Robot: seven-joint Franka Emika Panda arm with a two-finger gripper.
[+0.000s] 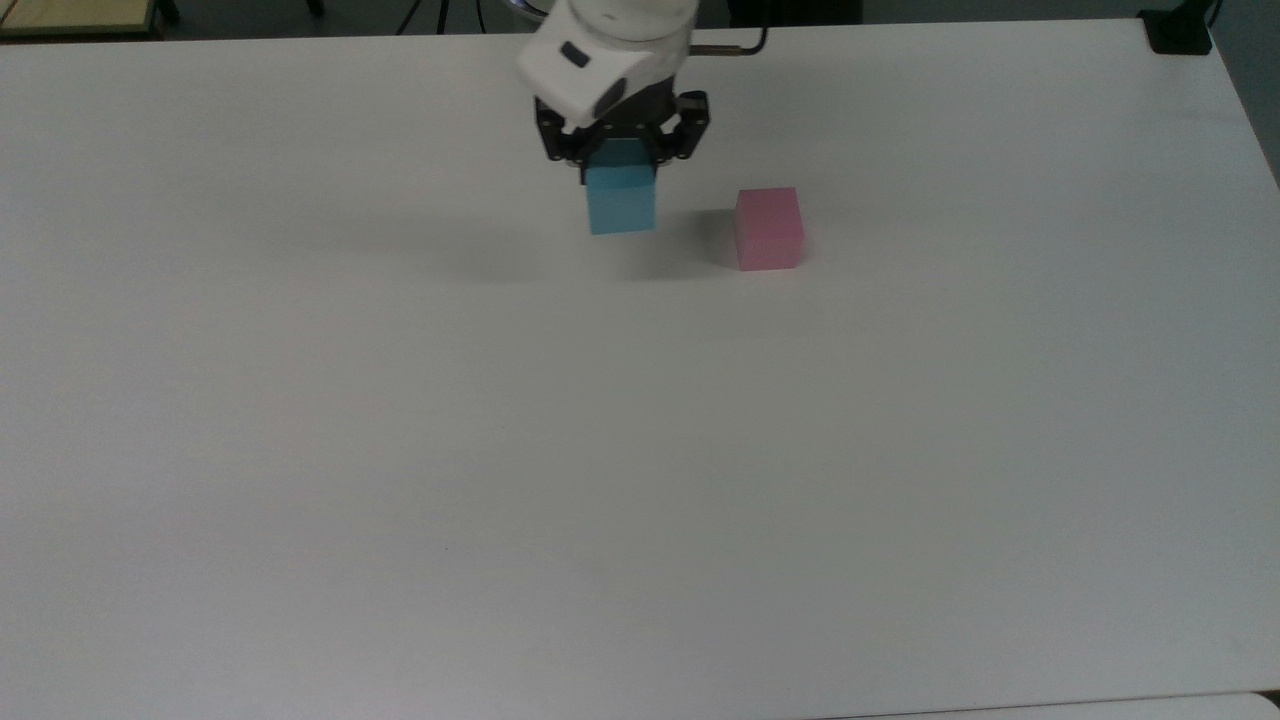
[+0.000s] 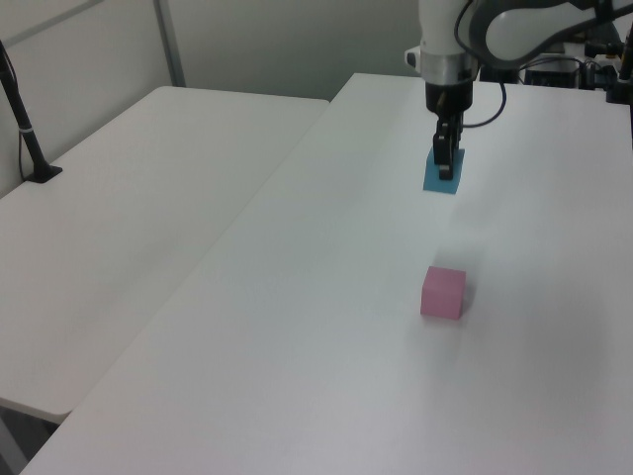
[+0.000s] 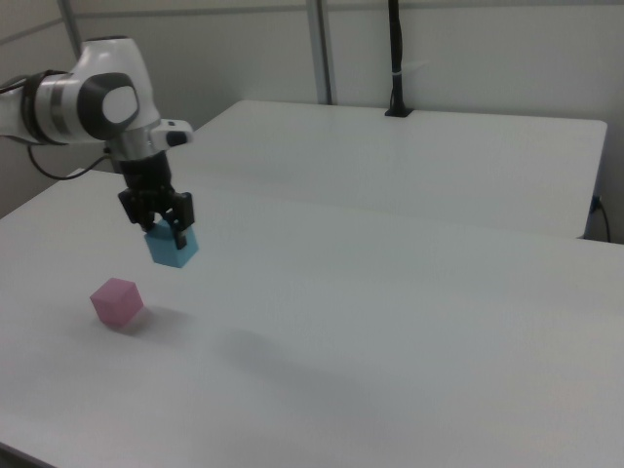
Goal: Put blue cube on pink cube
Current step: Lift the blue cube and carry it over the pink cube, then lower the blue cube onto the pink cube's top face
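Blue cube hangs clear of the white table, pinched between the two black fingers of the gripper, which are closed against its opposite sides near its top. Only the lower part of the cube sticks out below the fingertips. In the right view the cube is plainly in the air, with a faint shadow on the table beneath and to one side of it.

Pink cube sits flat on the table, lower than the jaws and off to the top view's right of them, near but not touching the held cube. In the left view the pink cube lies well below the gripper and nearer the camera. In the right view it rests to the right view's lower left of the gripper.
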